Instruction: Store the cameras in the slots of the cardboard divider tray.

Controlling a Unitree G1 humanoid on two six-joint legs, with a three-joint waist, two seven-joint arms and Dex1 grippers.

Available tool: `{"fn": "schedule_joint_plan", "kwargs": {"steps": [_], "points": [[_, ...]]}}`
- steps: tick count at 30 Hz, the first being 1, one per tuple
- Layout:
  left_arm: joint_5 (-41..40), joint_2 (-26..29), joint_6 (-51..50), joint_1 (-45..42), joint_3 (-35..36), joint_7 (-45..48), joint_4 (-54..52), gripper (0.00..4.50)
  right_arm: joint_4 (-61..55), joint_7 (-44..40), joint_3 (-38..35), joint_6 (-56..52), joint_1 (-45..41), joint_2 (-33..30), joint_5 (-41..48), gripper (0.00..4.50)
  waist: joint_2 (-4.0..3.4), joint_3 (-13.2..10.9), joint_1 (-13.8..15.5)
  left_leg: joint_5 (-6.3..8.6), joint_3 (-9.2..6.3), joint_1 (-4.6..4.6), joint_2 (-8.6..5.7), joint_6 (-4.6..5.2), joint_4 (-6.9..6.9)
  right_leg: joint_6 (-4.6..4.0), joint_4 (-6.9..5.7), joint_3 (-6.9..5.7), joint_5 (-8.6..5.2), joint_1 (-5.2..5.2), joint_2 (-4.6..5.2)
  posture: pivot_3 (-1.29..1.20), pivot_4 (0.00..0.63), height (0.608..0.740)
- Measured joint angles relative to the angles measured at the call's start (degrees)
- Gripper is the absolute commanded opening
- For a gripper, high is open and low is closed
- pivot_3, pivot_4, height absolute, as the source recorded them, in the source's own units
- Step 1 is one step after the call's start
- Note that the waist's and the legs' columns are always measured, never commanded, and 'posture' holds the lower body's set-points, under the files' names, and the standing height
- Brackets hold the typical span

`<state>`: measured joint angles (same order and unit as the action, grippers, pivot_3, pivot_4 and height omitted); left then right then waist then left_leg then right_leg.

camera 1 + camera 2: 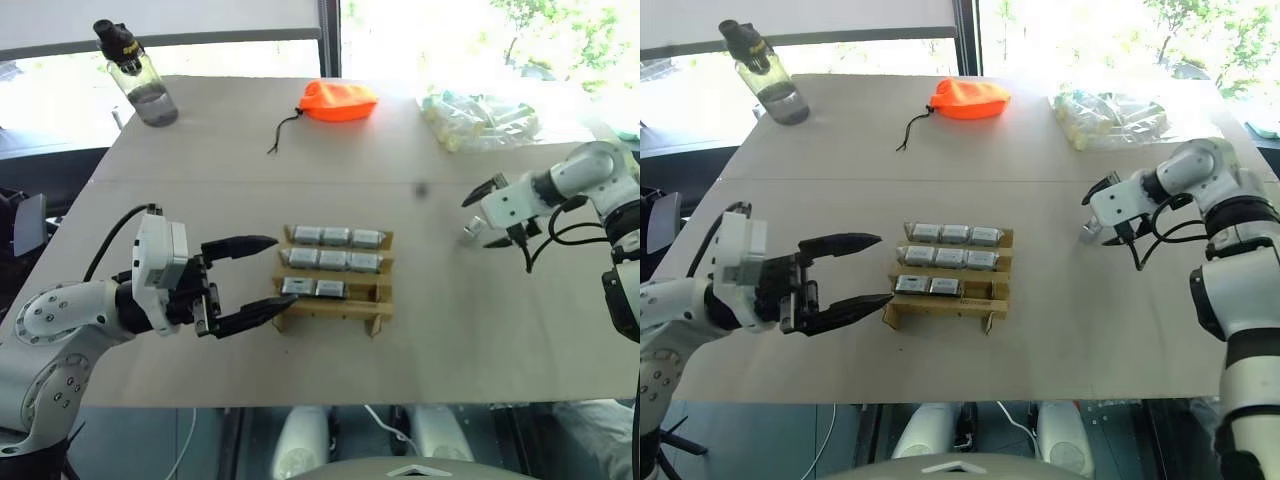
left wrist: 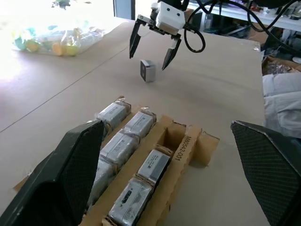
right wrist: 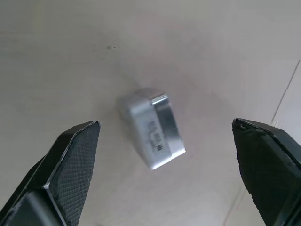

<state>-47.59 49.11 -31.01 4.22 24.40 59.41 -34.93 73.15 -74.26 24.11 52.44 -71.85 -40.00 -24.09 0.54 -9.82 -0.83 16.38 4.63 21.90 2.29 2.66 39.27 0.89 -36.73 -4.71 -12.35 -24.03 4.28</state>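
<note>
The cardboard divider tray (image 1: 380, 312) stands at the table's middle. Silver-grey cameras (image 1: 333, 259) fill its back and middle rows, and two more (image 1: 313, 288) sit in the front row, whose right-hand slot (image 2: 168, 136) holds nothing. My left gripper (image 1: 281, 272) is open, level with the tray's left side, its fingertips either side of the front corner. One loose camera (image 1: 471, 232) stands on its edge on the table to the right. My right gripper (image 1: 484, 218) hovers over it, pointing down and open, with the camera (image 3: 150, 128) between the spread fingers and not touched.
Along the far edge stand a water bottle (image 1: 137, 76) at the left, an orange pouch (image 1: 338, 101) with a cord in the middle, and a clear bag of pale items (image 1: 482, 118) at the right. Bare tabletop lies between the tray and the loose camera.
</note>
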Motion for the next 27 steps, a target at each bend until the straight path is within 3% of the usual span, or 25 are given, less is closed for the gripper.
{"fn": "schedule_joint_plan", "kwargs": {"steps": [4,5,8,13,19,27], "points": [[-0.4,0.0,0.0,0.1,0.0,-0.9,-0.4,4.46,0.7,4.5,3.0,1.6,-1.0,0.0,-4.7,4.50,0.00,0.0,-0.1,0.00,0.00,0.00,-0.01,0.00,-0.02,0.00,0.01,0.00,0.00,-0.01,0.00,0.00,0.150,0.726],[-0.5,0.0,0.0,0.1,0.0,-1.0,-0.4,4.50,1.0,5.5,3.5,1.9,-1.1,0.0,-5.5,4.24,0.00,0.0,-0.1,0.00,0.00,0.00,-0.01,0.00,-0.02,0.00,0.01,0.00,0.00,-0.01,0.00,0.00,0.150,0.726],[-0.5,0.0,0.0,0.5,0.0,-1.2,-0.4,4.50,1.2,7.3,5.1,2.4,-1.1,-0.1,-7.8,3.19,-0.01,0.0,-0.2,0.00,0.01,0.00,-0.01,0.00,-0.02,0.00,0.00,0.01,0.00,-0.02,-0.01,0.00,0.150,0.726],[-0.5,0.0,0.1,0.7,0.1,-2.1,-0.5,4.50,2.0,8.5,6.3,2.9,-1.7,0.1,-9.9,0.74,0.00,0.0,-0.2,0.00,0.02,-0.01,0.00,0.00,-0.02,0.00,0.00,0.02,0.00,-0.02,-0.02,0.00,0.150,0.726],[-0.9,0.0,0.6,1.8,0.6,-1.9,-0.6,4.50,2.3,7.3,6.2,2.2,-1.9,0.6,-9.3,0.71,-0.01,0.0,-0.3,0.00,0.01,-0.02,0.01,0.00,-0.02,0.00,0.00,0.03,0.00,-0.02,-0.02,0.00,0.150,0.726],[-0.9,0.1,1.5,3.0,1.5,-1.6,-0.6,4.50,1.9,-12.0,-3.9,-13.3,-3.1,3.7,3.5,0.71,-0.04,0.0,-0.2,0.00,-0.01,0.03,0.02,-0.01,-0.02,-0.01,0.02,-0.02,0.01,-0.02,-0.01,0.00,0.150,0.726]]}}
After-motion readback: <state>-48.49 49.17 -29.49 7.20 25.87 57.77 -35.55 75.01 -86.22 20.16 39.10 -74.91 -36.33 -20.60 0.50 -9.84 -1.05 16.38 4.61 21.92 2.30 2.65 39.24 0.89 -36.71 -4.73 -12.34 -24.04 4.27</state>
